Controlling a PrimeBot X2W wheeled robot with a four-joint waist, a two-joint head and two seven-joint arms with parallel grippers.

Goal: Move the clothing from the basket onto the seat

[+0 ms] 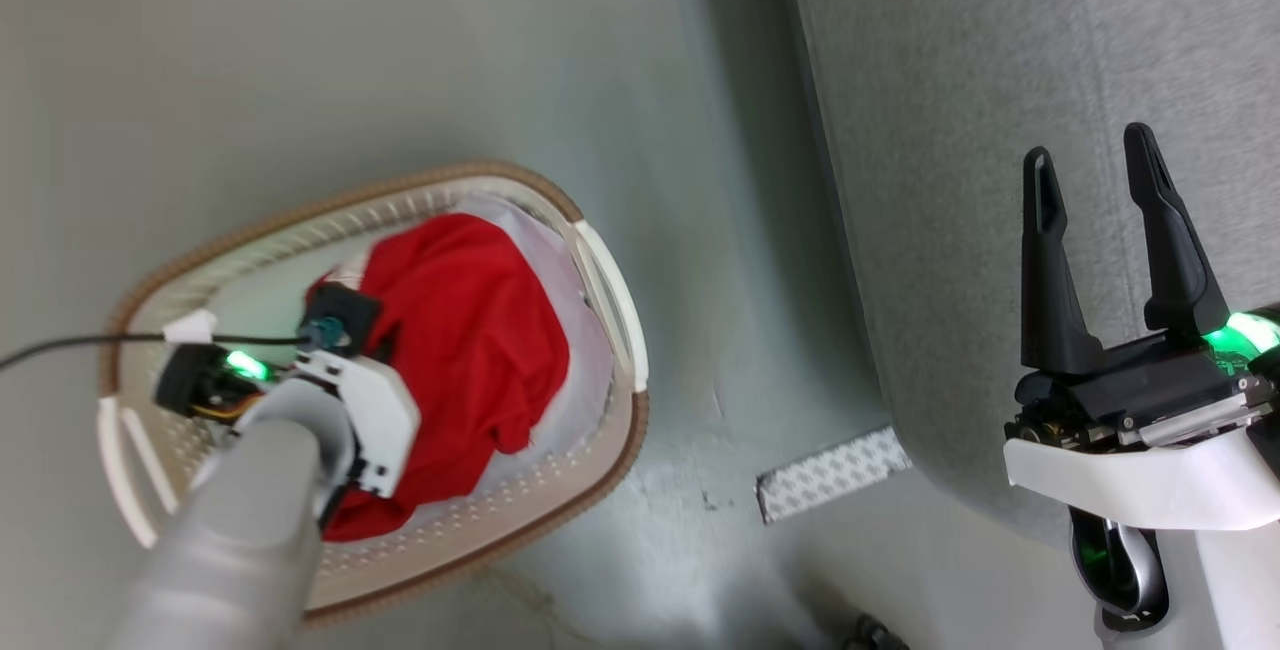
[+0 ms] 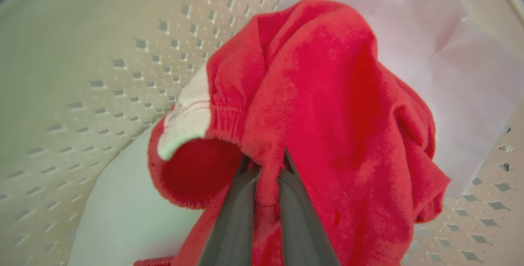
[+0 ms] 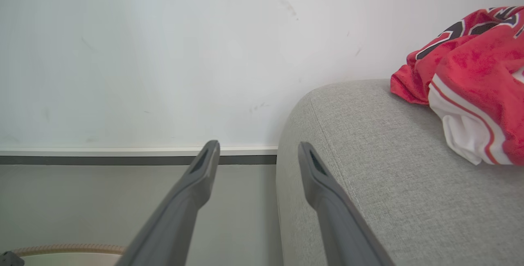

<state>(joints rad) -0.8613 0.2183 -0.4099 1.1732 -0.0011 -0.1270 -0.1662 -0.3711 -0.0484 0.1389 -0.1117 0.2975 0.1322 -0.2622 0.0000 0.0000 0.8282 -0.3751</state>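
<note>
**Operator:** What have I got hold of?

**Spotter:** Your left gripper [image 2: 268, 167] is down in the basket [image 1: 590, 470], its fingers closed on a fold of the red garment [image 2: 327, 106]. A narrow ridge of cloth is pinched between them. The garment lies bunched across the middle of the basket and toward the end nearer the seat [image 1: 1000, 80], on top of the pale white cloth [image 2: 450, 53].

**Operator:** How should I lift it?

**Spotter:** I'd go straight up until the lowest hem is above the brown rim, then swing toward the seat. The fabric looks thick and plush, so expect it to hang in a short bunch. The pinch is slim, so go slowly or it may slide out. Watch the white cloth too. If it rises with the red, you've likely caught both.

**Operator:** And my right?

**Spotter:** Your right gripper [image 1: 1090, 145] hangs over the seat's near edge, fingers apart and holding nothing.

**Operator:** What does the garment look like?

**Spotter:** It's plain red with a gathered elastic hem and a white patch. Another red piece [image 3: 470, 65], with white trim and black lettering, already lies on the seat.
</note>
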